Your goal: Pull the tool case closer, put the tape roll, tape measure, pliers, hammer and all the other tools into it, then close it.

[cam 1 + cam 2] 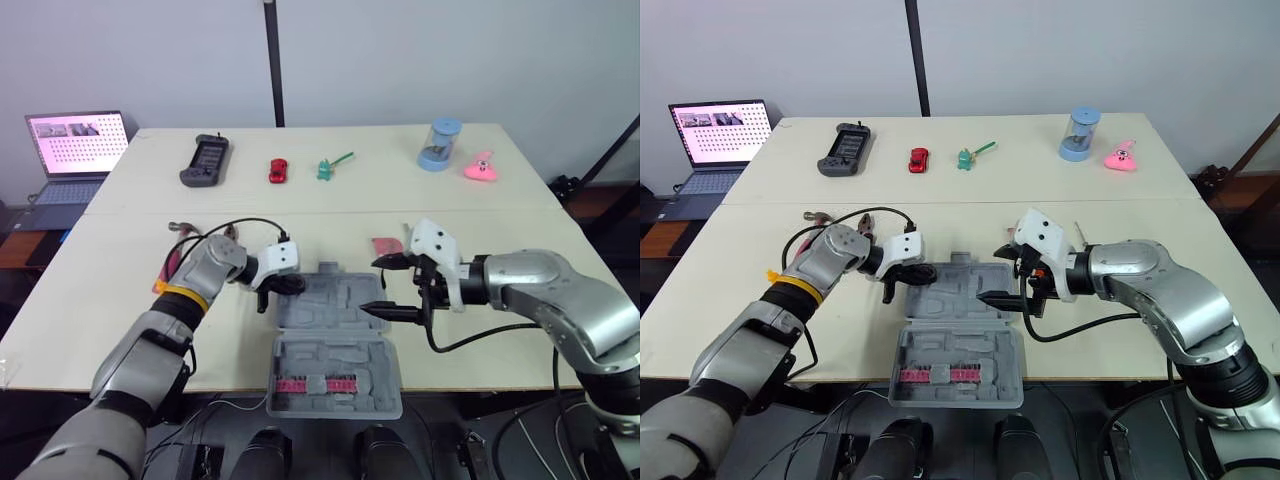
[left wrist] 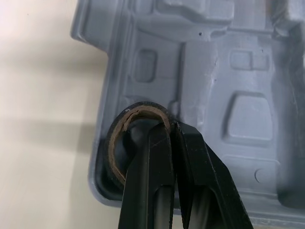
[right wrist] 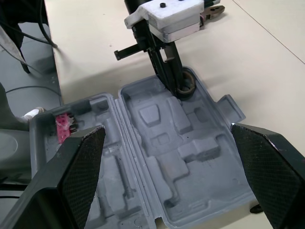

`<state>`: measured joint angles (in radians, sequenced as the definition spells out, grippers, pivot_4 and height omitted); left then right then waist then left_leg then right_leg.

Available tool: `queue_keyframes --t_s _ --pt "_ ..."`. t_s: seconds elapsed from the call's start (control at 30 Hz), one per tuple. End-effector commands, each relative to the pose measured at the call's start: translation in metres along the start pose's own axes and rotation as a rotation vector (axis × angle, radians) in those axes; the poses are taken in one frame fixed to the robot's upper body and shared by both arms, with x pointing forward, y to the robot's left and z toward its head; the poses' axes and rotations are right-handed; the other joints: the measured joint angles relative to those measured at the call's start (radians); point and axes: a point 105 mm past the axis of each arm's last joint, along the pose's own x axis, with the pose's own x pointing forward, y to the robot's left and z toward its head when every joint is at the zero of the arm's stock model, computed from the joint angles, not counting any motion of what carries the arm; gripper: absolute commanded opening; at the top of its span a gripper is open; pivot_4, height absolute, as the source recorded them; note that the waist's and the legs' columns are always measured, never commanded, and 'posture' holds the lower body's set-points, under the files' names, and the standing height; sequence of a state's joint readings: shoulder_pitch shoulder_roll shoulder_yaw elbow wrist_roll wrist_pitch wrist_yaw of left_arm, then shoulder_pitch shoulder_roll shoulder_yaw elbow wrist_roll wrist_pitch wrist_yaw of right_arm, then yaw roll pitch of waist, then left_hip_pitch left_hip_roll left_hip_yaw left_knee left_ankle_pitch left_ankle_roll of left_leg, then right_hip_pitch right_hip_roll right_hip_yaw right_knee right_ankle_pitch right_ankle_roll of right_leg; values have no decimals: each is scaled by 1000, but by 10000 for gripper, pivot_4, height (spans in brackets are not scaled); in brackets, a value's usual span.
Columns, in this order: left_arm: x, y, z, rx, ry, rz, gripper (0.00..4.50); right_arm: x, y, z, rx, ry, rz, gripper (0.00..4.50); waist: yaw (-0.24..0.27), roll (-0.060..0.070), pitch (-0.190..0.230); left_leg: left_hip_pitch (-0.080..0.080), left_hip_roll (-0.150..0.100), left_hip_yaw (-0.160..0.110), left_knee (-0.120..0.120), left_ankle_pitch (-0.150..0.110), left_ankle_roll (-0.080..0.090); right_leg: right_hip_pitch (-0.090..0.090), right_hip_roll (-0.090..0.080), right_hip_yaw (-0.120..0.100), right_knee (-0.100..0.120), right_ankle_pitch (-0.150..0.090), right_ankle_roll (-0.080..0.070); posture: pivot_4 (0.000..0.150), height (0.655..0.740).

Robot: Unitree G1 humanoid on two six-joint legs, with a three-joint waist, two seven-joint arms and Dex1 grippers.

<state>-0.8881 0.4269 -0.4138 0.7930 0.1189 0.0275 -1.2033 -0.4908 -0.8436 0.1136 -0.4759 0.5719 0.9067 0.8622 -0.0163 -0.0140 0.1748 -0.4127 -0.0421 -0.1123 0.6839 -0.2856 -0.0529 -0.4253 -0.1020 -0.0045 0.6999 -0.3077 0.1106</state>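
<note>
While the left gripper (image 2: 172,128) pinches the wall of the tape roll (image 2: 114,151) between closed fingers, the roll sits low in the far left corner pocket of the open tool case (image 1: 335,350). Whether it rests on the moulding or hangs just above it, I cannot tell. The case lies at the counter's (image 1: 120,300) near edge, right in front. The right gripper (image 1: 388,285) hovers over the case's right side with its fingers spread wide and empty. So it looks like packing time, roll first! The next move calls for a clean release and a straight lift-out, so the ring doesn't snag. The pliers (image 1: 868,222) and hammer (image 1: 818,215) wait behind the left arm.
</note>
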Motion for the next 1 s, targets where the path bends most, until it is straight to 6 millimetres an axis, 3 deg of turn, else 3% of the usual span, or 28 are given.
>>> queue_keyframes --t_s 0.03,0.23,0.33,0.43,0.6,0.73,0.83,0.93,1.0 --pt "-3 0 3 15 0 -13 534 -5 1 11 -40 -40 -17 45000 0 0 0 0 0 0 0 0 0 0 0 0 0 0 0 1500 6741" --pt "-6 4 3 -1 5 -8 534 -2 -1 10 -31 -36 -25 45000 0 0 0 0 0 0 0 0 0 0 0 0 0 0 0 1500 6741" --pt "-10 7 10 -5 -25 2 10248 -2 -3 8 -27 -31 -32 45000 0 0 0 0 0 0 0 0 0 0 0 0 0 0 0 1500 6741" --pt "-18 9 18 -3 -53 -12 25420 -3 -3 7 -23 -27 -31 45000 0 0 0 0 0 0 0 0 0 0 0 0 0 0 0 1500 6741" --pt "-44 17 34 12 -98 5 25420 -3 -3 6 -18 -23 -27 45000 -1 0 0 0 0 0 0 0 0 0 0 0 0 0 0 1500 6741" --pt "-54 23 47 -33 -232 67 25420 -2 -3 6 -18 -24 -26 45000 -2 0 0 0 0 0 0 0 0 0 0 0 0 0 0 1500 6741" --pt "-52 21 42 -93 -292 85 25420 -1 -3 7 -19 -26 -24 45000 -2 0 0 0 0 -1 0 0 0 0 0 0 0 0 0 1500 6741" --pt "-43 17 30 -132 -308 104 17686 0 -3 8 -20 -30 -18 45000 -3 0 0 0 0 -1 0 0 0 0 0 0 1 0 0 1500 6741" --pt "-39 15 25 -157 -321 121 17686 1 -3 9 -21 -31 -15 45000 -2 0 0 0 0 -1 0 0 0 0 0 0 1 0 0 1500 6741"
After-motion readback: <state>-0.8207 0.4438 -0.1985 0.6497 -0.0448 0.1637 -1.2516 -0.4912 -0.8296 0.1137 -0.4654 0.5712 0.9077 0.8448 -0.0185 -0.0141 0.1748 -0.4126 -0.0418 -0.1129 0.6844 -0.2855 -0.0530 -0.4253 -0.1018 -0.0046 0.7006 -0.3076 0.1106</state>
